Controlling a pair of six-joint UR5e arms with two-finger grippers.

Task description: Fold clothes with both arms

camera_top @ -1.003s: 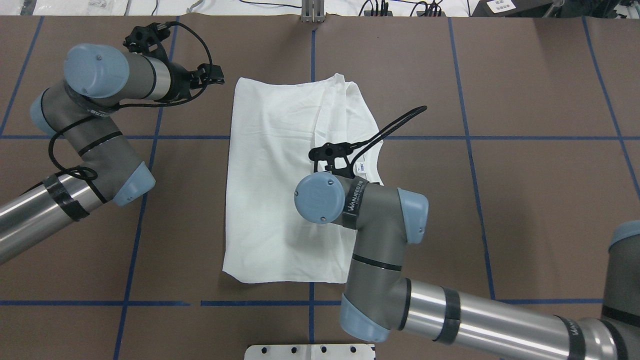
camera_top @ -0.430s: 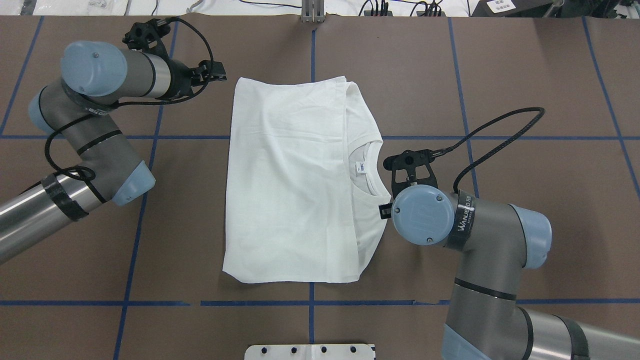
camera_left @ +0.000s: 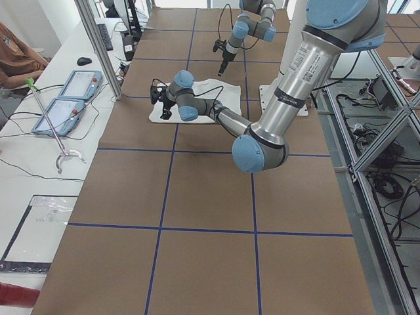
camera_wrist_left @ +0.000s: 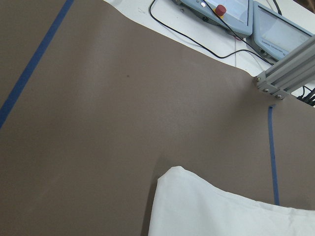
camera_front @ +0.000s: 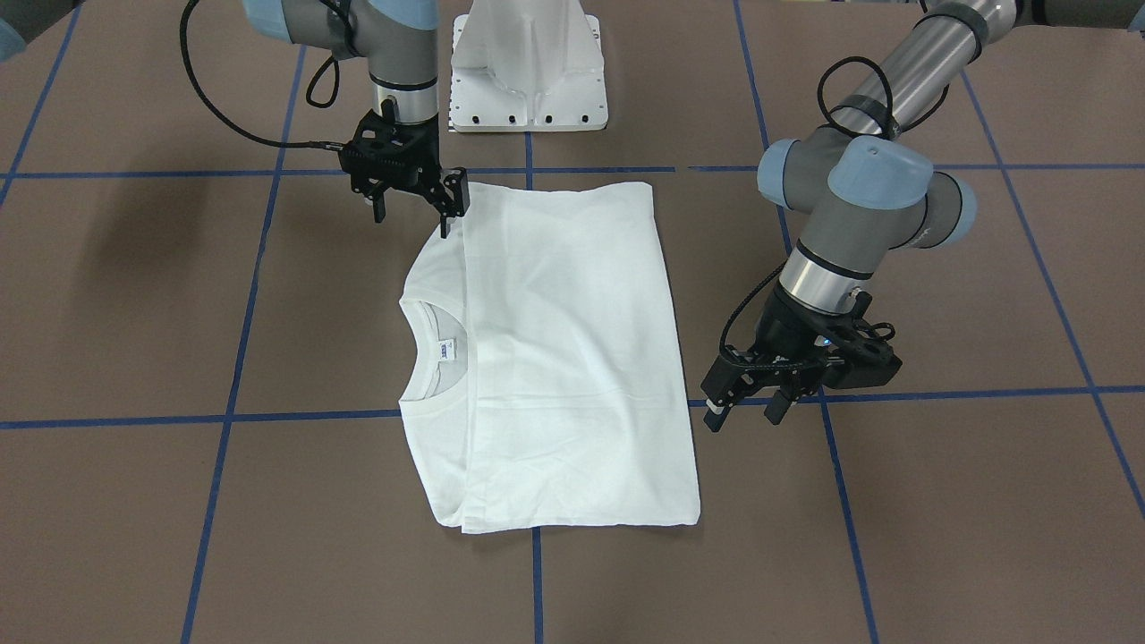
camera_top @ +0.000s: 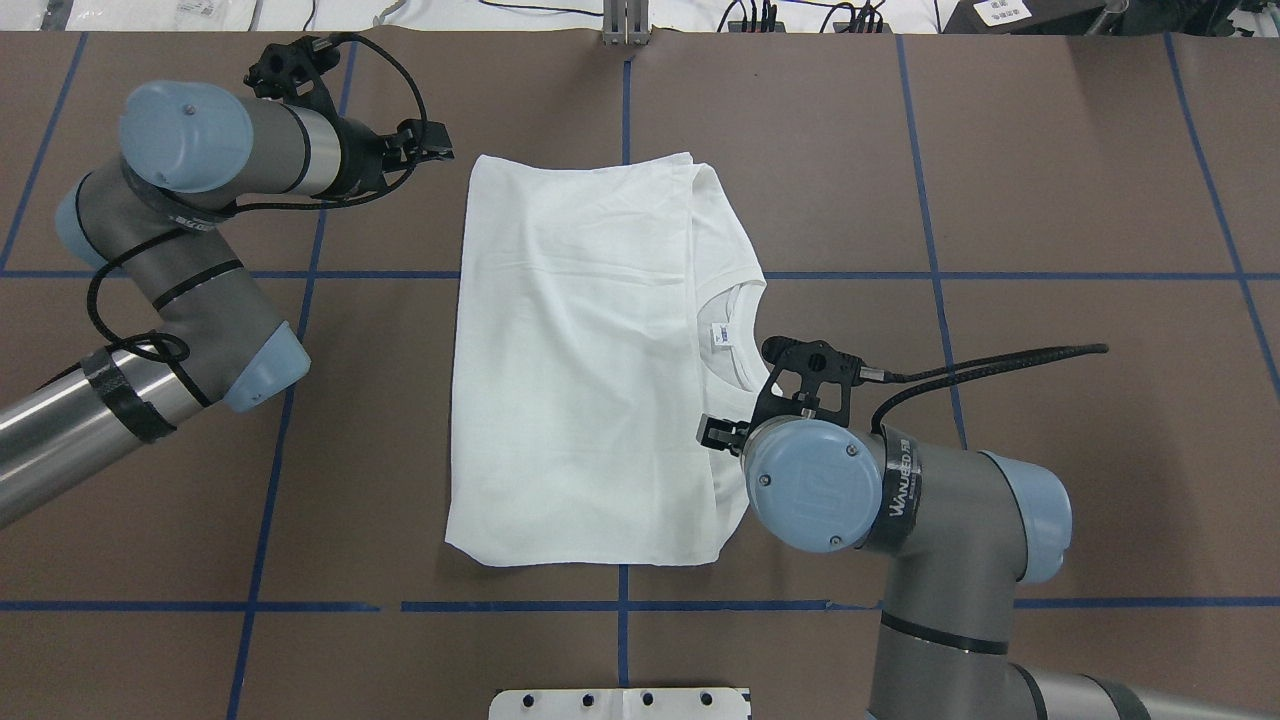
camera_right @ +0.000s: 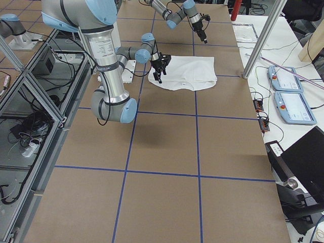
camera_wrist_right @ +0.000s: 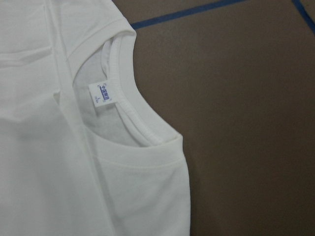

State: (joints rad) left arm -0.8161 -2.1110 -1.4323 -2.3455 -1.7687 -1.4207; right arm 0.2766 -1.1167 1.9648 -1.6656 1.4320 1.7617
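The white T-shirt (camera_top: 580,360) lies flat near the middle of the table (camera_top: 1050,200), already a neat upright rectangle. No sleeve shows outside the outline, and a wide panel of cloth is laid across the body, its edge stopping just short of the neck label (camera_wrist_right: 101,93). The early folds look done. What is probably left is halving the packet across its length, and perhaps smoothing the faint creases.

Its long axis runs away from the robot toward the operators' side. The ribbed collar (camera_wrist_right: 129,105) opens sideways, toward the robot's right.

The right hand (camera_front: 411,213) hangs over the shoulder corner nearest the robot, fingers spread and holding nothing. One fingertip sits right at the cloth's edge; whether it touches is unclear. The left hand (camera_front: 744,410) hovers beside the opposite long edge, off the cloth toward the far corner, fingers likewise parted and empty.

Behind the shirt, at the robot's side, stands the white pedestal base (camera_front: 528,80).
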